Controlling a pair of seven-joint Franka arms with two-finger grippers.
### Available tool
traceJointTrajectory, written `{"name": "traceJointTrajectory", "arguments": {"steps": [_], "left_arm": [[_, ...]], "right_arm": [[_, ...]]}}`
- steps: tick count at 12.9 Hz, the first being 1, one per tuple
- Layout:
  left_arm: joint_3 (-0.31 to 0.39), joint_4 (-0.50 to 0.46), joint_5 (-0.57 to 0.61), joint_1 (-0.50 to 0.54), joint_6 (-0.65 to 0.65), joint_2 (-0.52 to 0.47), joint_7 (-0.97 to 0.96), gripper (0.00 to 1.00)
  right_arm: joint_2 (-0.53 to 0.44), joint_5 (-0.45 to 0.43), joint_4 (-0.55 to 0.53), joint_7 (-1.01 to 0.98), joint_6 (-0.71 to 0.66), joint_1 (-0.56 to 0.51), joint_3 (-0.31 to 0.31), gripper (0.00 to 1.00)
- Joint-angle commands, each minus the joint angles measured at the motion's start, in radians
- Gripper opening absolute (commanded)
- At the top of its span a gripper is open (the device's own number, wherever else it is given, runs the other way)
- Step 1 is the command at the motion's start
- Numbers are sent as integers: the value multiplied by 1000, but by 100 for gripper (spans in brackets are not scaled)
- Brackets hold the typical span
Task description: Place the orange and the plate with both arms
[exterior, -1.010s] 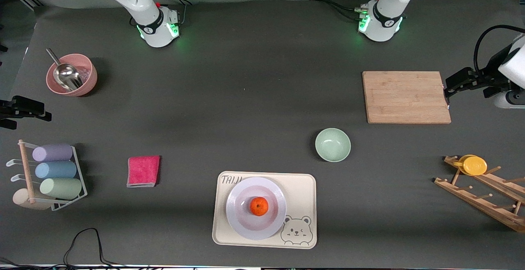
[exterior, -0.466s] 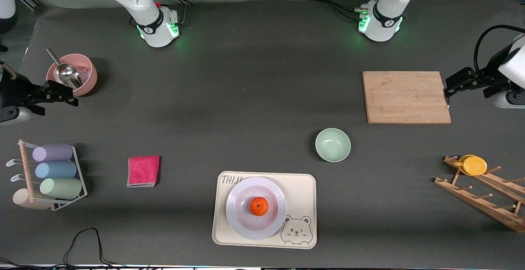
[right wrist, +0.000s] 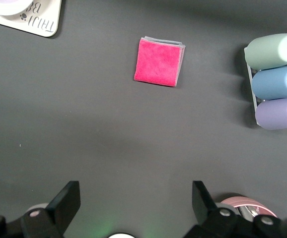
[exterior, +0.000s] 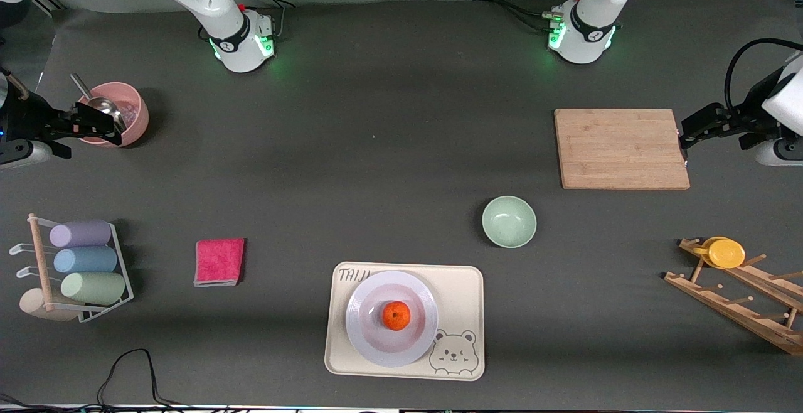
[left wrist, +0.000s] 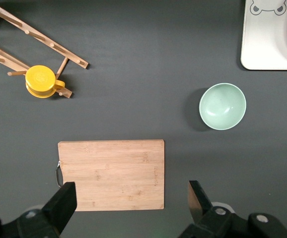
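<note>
The orange (exterior: 396, 316) lies in the middle of the pale lavender plate (exterior: 367, 341). The plate rests on a cream bear tray (exterior: 461, 287) close to the front camera. My left gripper (exterior: 685, 134) hangs open and empty at the left arm's end of the table, over the edge of a wooden cutting board (exterior: 621, 148). In the left wrist view the left gripper (left wrist: 130, 197) has its fingers wide apart above that board (left wrist: 111, 173). My right gripper (exterior: 95, 126) is open and empty over the rim of a pink bowl (exterior: 128, 112). The right wrist view shows the right gripper (right wrist: 136, 196) over bare mat.
A mint-green bowl (exterior: 509, 221) sits between the tray and the board. A pink cloth (exterior: 219, 261) and a rack of pastel cups (exterior: 81, 259) lie toward the right arm's end. A wooden rack with a yellow cup (exterior: 726, 253) stands toward the left arm's end.
My right gripper has come in from the right arm's end of the table and now hangs by the pink bowl. The left arm, orange and plate have not moved.
</note>
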Motion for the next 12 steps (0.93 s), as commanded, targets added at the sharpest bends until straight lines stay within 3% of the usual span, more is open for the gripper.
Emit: {"name": "traceJointTrajectory", "arguments": {"steps": [1,3,12], "left_arm": [[9,8,3,-12,-17,-7,-9,100],[8,8,3,-12,-17,-9,-9,100],[8,8,3,-12,-17,-7,-9,100]], "right_arm": [[4,-15,6,140,8,8,9,100],[6,4,25,264,-10,15,9,100],[46,-2,120,196,-51,7,3,100]]}}
